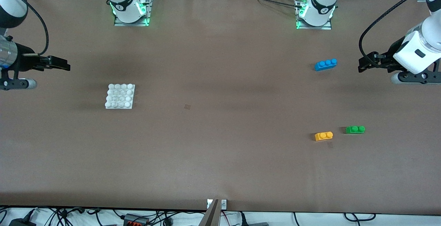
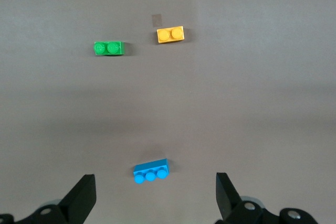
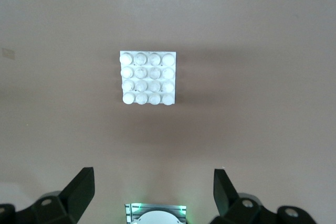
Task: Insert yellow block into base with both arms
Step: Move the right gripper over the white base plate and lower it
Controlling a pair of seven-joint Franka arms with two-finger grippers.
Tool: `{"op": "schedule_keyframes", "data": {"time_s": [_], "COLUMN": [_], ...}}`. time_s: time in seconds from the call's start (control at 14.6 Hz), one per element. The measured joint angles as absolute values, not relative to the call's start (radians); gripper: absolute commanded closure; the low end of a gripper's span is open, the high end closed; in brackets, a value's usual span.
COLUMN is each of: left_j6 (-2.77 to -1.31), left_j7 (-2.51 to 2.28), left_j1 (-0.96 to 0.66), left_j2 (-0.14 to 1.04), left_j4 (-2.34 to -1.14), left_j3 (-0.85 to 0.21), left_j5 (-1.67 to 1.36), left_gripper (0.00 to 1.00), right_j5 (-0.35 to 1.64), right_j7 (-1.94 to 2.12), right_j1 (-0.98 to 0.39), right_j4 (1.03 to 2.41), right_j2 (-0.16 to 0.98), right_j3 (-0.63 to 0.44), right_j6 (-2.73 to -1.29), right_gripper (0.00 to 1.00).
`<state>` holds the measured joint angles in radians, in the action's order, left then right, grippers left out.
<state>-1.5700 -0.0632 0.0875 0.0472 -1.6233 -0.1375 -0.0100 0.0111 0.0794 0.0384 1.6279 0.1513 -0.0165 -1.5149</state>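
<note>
Now both hands point(image 1: 363, 64) point(image 1: 63, 64) hover level, fingers spread.

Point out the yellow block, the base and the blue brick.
yellow block point(image 1: 324, 136): front view, on its top between the two studs.
base point(image 3: 147, 78): right wrist view, at the middle of its stud grid.
blue brick point(image 2: 150, 171): left wrist view, on its top face by the middle stud.

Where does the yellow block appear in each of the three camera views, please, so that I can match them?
Front view: the yellow block lies on the table toward the left arm's end, beside the green brick.
Left wrist view: it lies in the upper middle of the picture, again beside the green brick.
Right wrist view: not in it.
Shared landmark: the blue brick.
</note>
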Motion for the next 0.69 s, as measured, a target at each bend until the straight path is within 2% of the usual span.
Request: {"op": "schedule_keyframes", "data": {"time_s": [0.34, 0.55, 0.69], "left_j6": [-1.56, -1.558, -1.558], "left_j7": [-0.063, -0.063, -0.063], "left_j1": [0.087, 0.087, 0.087], "left_j2": [0.047, 0.047, 0.047], "left_j4": [-1.623, -1.623, -1.623], "left_j3": [-0.137, -0.137, -0.137], "left_j5": [-0.01, -0.01, -0.01], "left_gripper": [0.0, 0.0, 0.0], "right_j5": [0.011, 0.011, 0.011], "right_j7": [0.076, 0.074, 0.074], "right_j1": [-0.018, -0.027, -0.026], "right_j4": [1.66, 1.774, 1.879], "right_j2": [0.268, 0.292, 0.289], "right_j3": [-0.015, -0.016, -0.02], "right_j6": [-1.564, -1.693, -1.865], "right_gripper": [0.0, 0.0, 0.0]}}
